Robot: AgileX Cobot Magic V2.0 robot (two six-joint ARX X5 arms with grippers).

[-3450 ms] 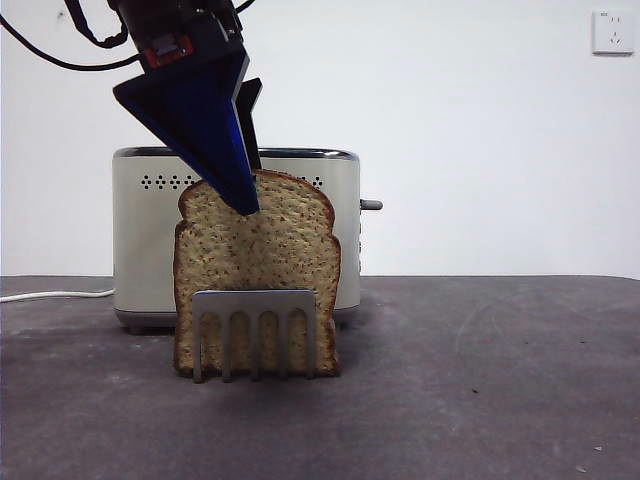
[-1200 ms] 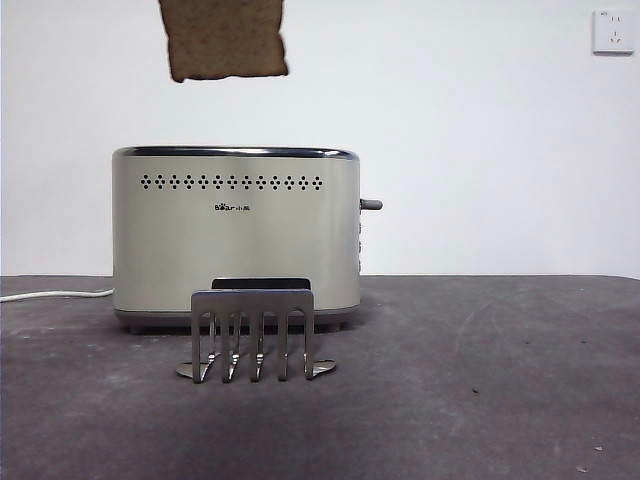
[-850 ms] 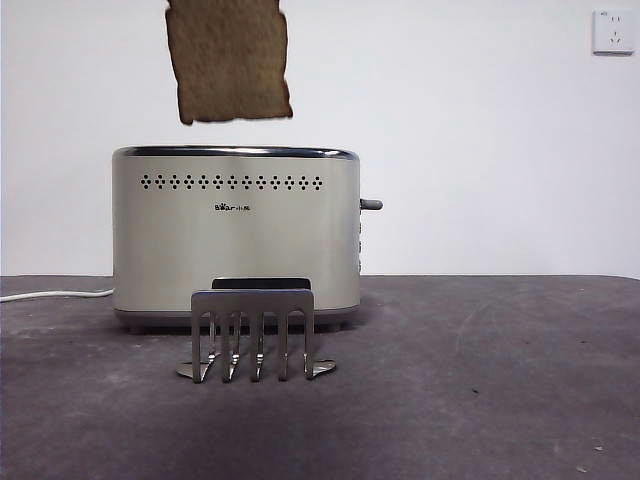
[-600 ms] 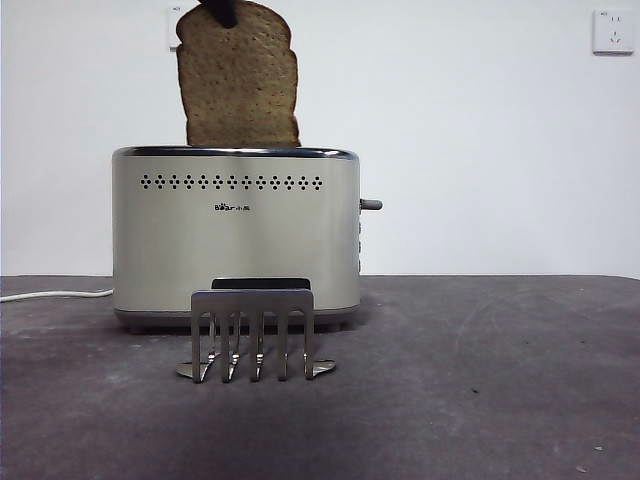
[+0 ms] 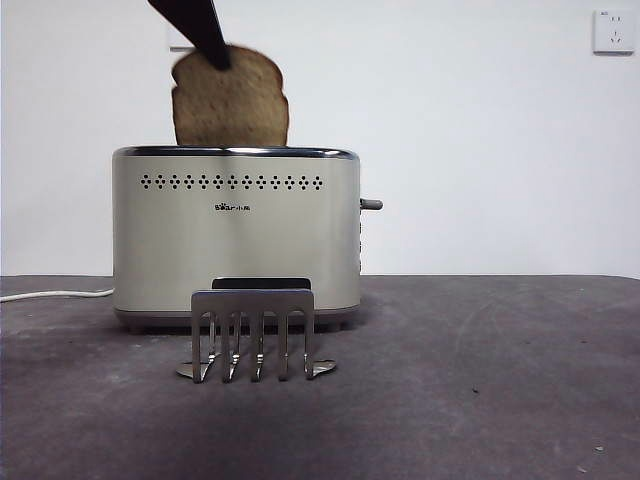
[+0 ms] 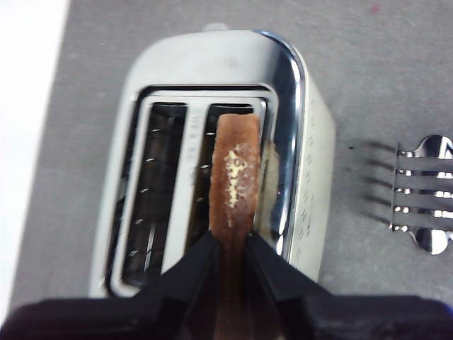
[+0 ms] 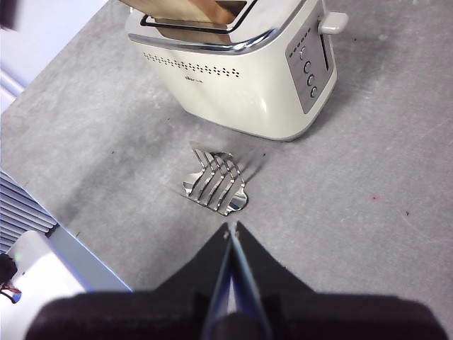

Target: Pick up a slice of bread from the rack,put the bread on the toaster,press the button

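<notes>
While the left gripper (image 6: pixel 231 244) stays out of reach of the rack (image 5: pixel 254 334), it clamps the slice of bread (image 5: pixel 230 98) by its crust, lower edge already in 1 of the toaster (image 5: pixel 236 236)'s 2 slots. Step: insertion. Next, likely, release, then press the button (image 5: pixel 371 204). Bread brown, speckled, domed; toaster cream, chrome-rimmed, boxy. Right gripper (image 7: pixel 232 234) waits aloft, jaws together, empty.

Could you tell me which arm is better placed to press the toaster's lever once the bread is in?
Probably the right. The right tool is shut, holds nothing, and its view faces the button on the toaster. The left tool is clamped on the slice of bread, partly inside a slot.
</notes>
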